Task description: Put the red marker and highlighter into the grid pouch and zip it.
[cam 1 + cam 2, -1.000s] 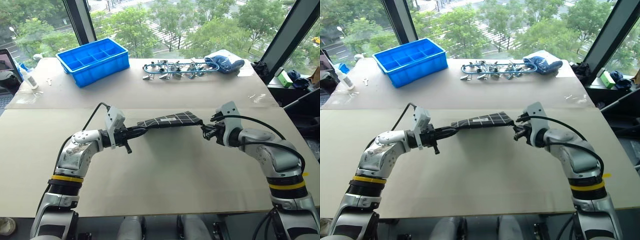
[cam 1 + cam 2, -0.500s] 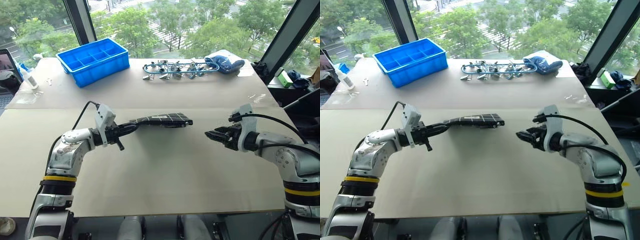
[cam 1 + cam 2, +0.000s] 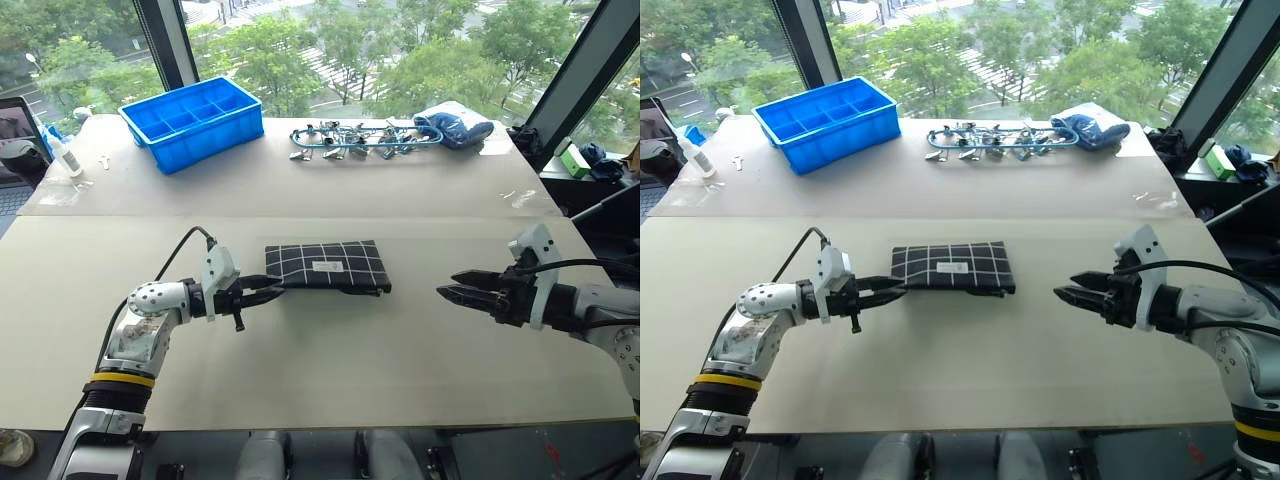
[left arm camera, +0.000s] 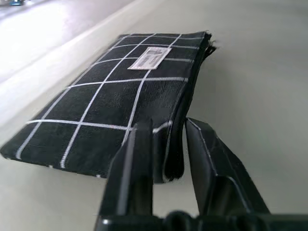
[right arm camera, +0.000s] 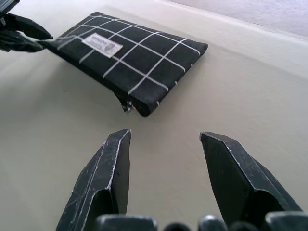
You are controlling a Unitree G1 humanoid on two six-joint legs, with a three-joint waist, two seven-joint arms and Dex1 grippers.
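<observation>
the grid pouch [image 3: 325, 267] is just above the table [image 3: 330, 370], long axis across, between the arms; the left gripper [image 3: 268, 292], fingers parted and loosely straddling its near left edge, is nearer; the right gripper [image 3: 452, 294], open and empty, is well apart, pointed toward it

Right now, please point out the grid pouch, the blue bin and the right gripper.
grid pouch [image 3: 325, 267]: left eye view, its top face.
blue bin [image 3: 215, 133]: left eye view, its front wall.
right gripper [image 5: 166, 166]: right wrist view, between its fingertips.
</observation>
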